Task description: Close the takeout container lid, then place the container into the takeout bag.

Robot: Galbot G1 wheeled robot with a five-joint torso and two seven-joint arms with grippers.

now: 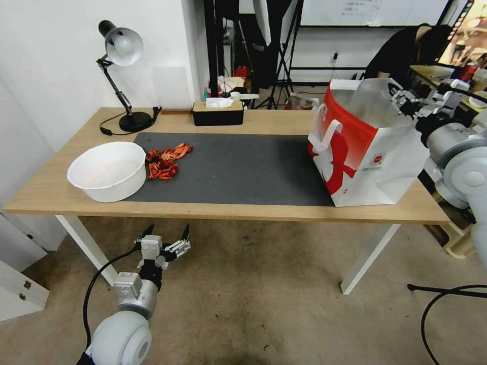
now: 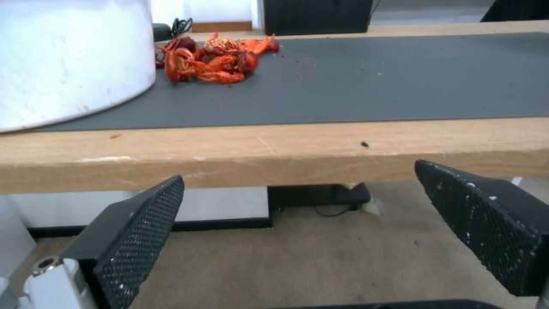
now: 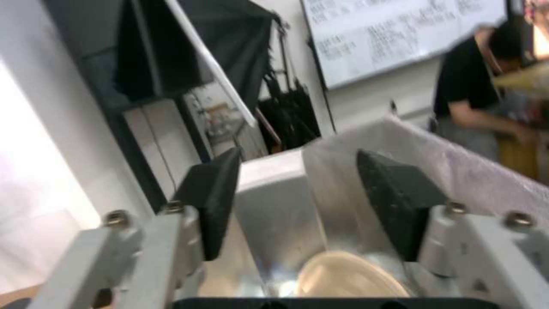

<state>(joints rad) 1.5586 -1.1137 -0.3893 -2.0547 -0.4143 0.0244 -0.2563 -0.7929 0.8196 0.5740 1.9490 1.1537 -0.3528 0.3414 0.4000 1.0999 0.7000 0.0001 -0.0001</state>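
With right claw (image 1: 398, 99) open above takeout bag (image 1: 365, 162).

Red/white bag (image 1: 355, 152), wht bowl (image 1: 107, 170), grey mat (image 1: 238, 167)

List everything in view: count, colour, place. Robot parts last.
Takeout bag: one, red and white, clear liner, right end of table.
Bowl: one, white, left end of table.
Crayfish pile: one, red-orange, on mat beside bowl.
Mat: one, dark grey, table centre.
Tissue box: one, black, back edge.
Desk lamp: one, black, back left corner.
Table: one, light wood.
Left end effector: open, below table's front edge.
Right end effector: open, above bag's mouth.
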